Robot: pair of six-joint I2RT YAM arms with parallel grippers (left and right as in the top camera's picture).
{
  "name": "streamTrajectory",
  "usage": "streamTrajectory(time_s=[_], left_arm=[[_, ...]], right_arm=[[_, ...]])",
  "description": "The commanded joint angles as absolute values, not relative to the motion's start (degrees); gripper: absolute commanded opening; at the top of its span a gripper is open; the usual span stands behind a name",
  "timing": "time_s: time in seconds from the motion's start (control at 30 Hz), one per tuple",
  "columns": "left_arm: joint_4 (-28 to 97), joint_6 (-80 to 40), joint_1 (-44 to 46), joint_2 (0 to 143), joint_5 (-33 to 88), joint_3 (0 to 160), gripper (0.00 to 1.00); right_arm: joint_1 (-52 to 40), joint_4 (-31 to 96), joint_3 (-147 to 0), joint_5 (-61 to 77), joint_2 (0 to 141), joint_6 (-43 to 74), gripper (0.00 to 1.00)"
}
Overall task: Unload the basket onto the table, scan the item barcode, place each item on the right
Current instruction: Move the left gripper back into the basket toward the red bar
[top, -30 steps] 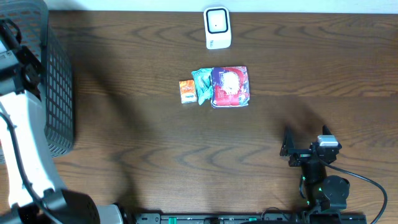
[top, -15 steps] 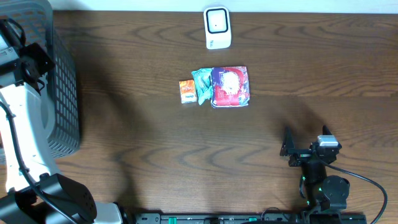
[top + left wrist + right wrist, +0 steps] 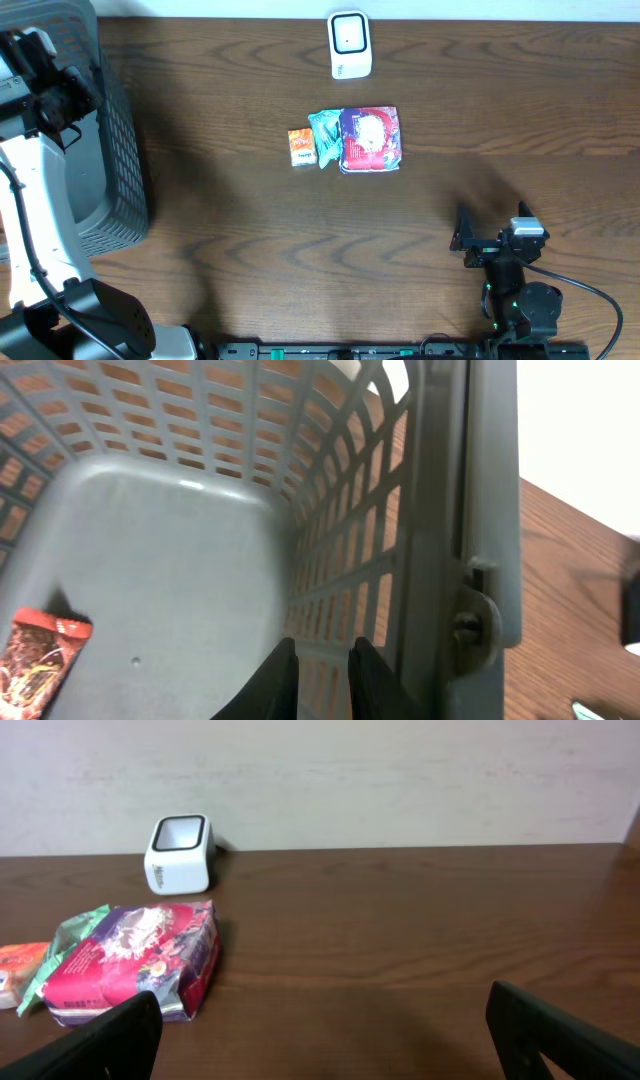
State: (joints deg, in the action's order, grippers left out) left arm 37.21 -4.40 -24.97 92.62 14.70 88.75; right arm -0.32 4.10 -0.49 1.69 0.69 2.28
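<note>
overhead, print on the red packet [image 3: 370,140] is unreadable.

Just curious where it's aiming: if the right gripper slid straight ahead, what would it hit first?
Probably nothing nearby: the right gripper faces bare table, then the back wall. The packets and scanner sit off to its left.

Left arm [image 3: 40,200]: broad white shell on the long link; black joint housings at wrist and base
Left fingers [image 3: 283,680]: black; slim; smooth-sided
Right arm [image 3: 515,290]: black throughout; small green lights on its body
Wrist block [image 3: 527,233]: pale grey-white cap on the right arm
Cable [image 3: 597,297]: thin; black; looping off the right arm
Right fingers [image 3: 105,1042]: black; flat; angular
</note>
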Motion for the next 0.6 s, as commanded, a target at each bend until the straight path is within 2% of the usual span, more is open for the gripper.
streamTrajectory(time_s=[0.0,0.13,0.27,0.33,0.43,0.57], left_arm=[[38.13,-1.04,-24.47,93.54,24.18,89.10,0.19],[38.02,0.43,-24.47,93.54,31.53,89.10,0.19],[36.77,0.38,-24.60,93.54,31.48,89.10,0.22],[35.77,0.16,-24.88,93.49,31.48,89.12,0.42],[34.50,-0.80,-25.56,93.14,31.44,89.12,0.43],[32.16,-4.97,-26.81,92.38,31.46,89.12,0.49]], right_arm=[[-0.08,4.25,-0.32,1.61,0.38,1.45,0.99],[-0.08,4.25,-0.32,1.61,0.38,1.45,0.99],[-0.08,4.25,-0.32,1.61,0.38,1.43,0.99],[-0.08,4.25,-0.32,1.61,0.38,1.45,0.99],[-0.08,4.25,-0.32,1.61,0.38,1.43,0.99],[-0.08,4.25,-0.32,1.61,0.38,1.45,0.99]])
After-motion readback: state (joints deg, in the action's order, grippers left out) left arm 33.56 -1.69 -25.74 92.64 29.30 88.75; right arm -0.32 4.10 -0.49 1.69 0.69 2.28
